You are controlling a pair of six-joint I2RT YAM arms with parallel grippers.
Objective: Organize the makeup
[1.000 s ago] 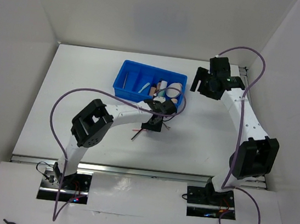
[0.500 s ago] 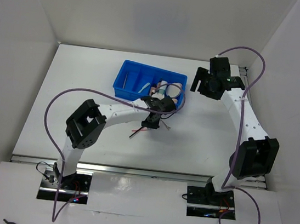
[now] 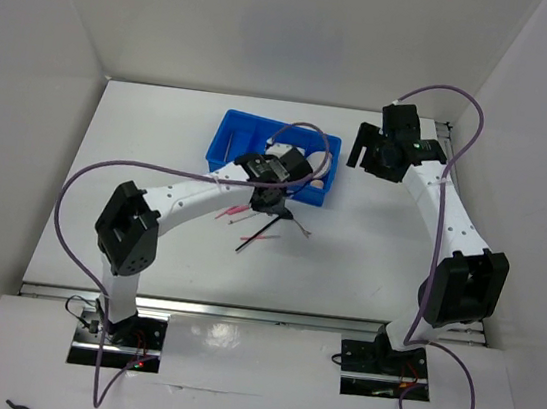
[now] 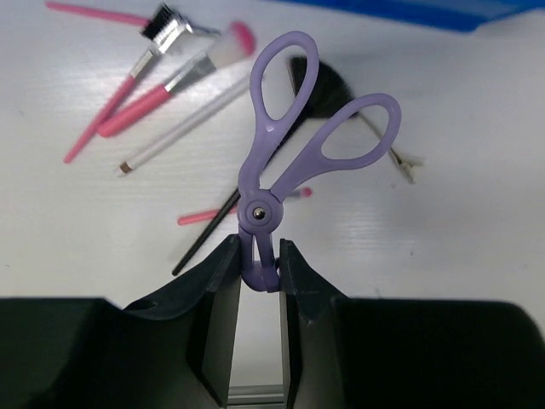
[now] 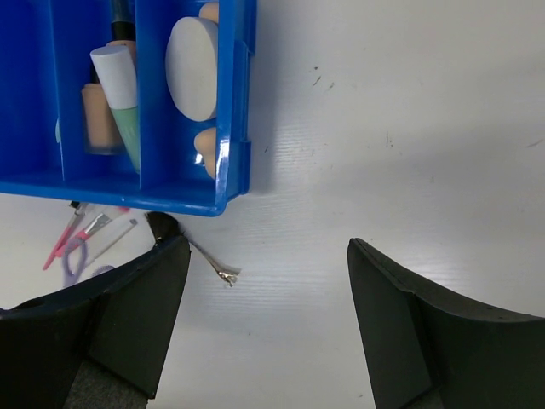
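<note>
Jaws on your left gripper (image 4: 258,260) are clenched on the pivot end of the purple plastic scissor-handled curler (image 4: 258,211), well above the white table (image 4: 477,213) over the loose pink brushes (image 4: 162,89). It's light, stiff and slick, so it may swivel. Its head is hidden between the fingers. Right gripper (image 5: 266,256) gapes empty.

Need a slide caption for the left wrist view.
Left gripper shut on a purple scissor-handled tool, held over pink makeup brushes on the white table, blue tray edge beyond.
</note>
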